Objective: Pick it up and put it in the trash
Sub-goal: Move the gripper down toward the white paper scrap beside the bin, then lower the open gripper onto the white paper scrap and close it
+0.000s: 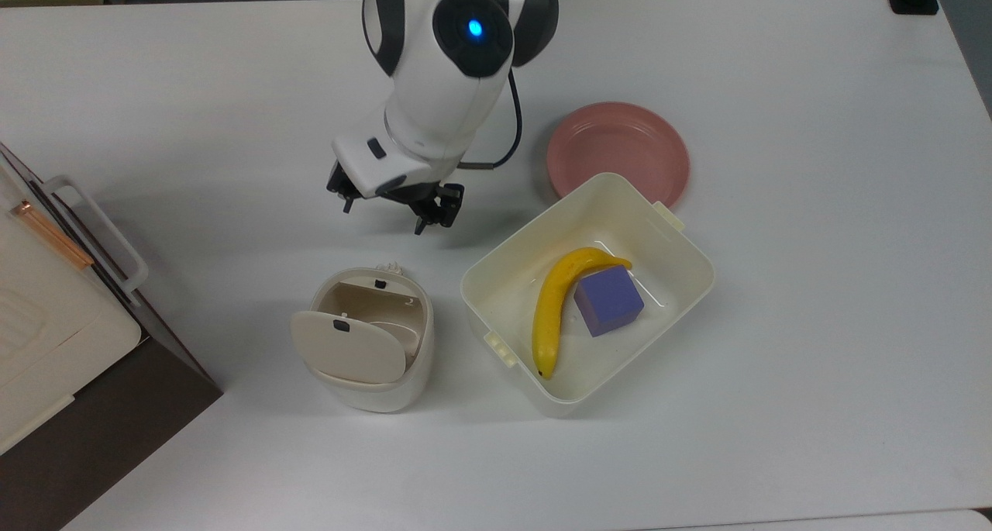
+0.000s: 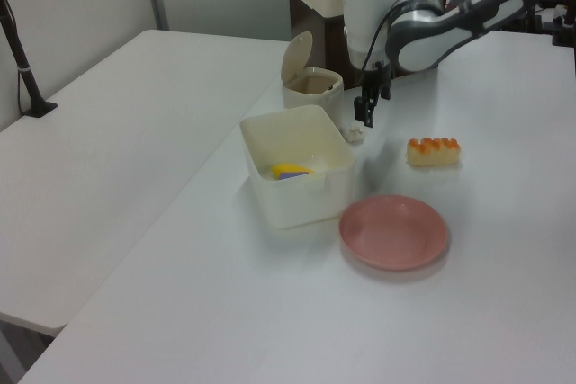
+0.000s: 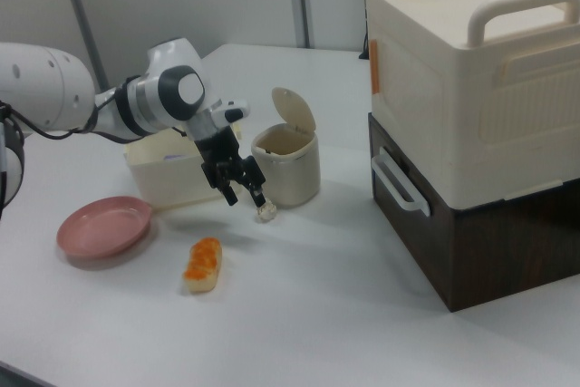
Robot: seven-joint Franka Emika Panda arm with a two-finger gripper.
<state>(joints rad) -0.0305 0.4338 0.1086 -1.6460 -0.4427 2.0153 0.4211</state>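
The table (image 1: 814,322) is looked down on from overhead in the top view, while it is seen obliquely from opposite ends in the left and right views, the bin (image 2: 310,92) and tub (image 3: 168,177) being shared by all.
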